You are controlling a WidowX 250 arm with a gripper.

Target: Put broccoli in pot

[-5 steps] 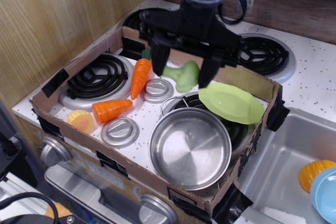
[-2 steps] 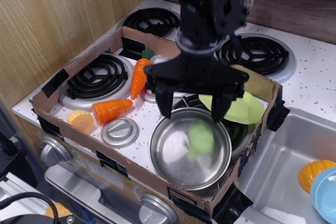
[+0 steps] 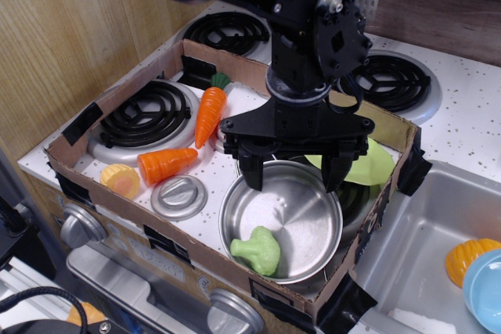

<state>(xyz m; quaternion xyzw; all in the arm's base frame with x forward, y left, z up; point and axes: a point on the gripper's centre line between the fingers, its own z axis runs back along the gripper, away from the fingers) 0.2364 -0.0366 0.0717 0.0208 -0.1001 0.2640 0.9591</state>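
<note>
The pale green broccoli point(image 3: 257, 249) lies on its side inside the steel pot point(image 3: 301, 224), against the pot's front wall. The pot stands on the toy stove's front right burner inside the cardboard tray. My black gripper point(image 3: 293, 175) hangs over the pot's back half with its two fingers spread wide and nothing between them. The left fingertip point(image 3: 252, 177) is above the pot's back left rim and the right fingertip point(image 3: 333, 178) is above its right rim. The broccoli is below and in front of the gripper, apart from it.
A cardboard tray wall point(image 3: 109, 96) rings the stove top. Inside are a whole carrot point(image 3: 208, 113), an orange carrot piece point(image 3: 166, 163), a small yellow-orange piece point(image 3: 120, 180), a grey knob point(image 3: 179, 196), a coil burner point(image 3: 145, 117) and a lime plate point(image 3: 368, 167). A sink point(image 3: 427, 252) is right.
The broccoli was held in the gripper above the tray, then fell into the pot and came to rest at its front. The gripper moved forward and lower over the pot and is open.
</note>
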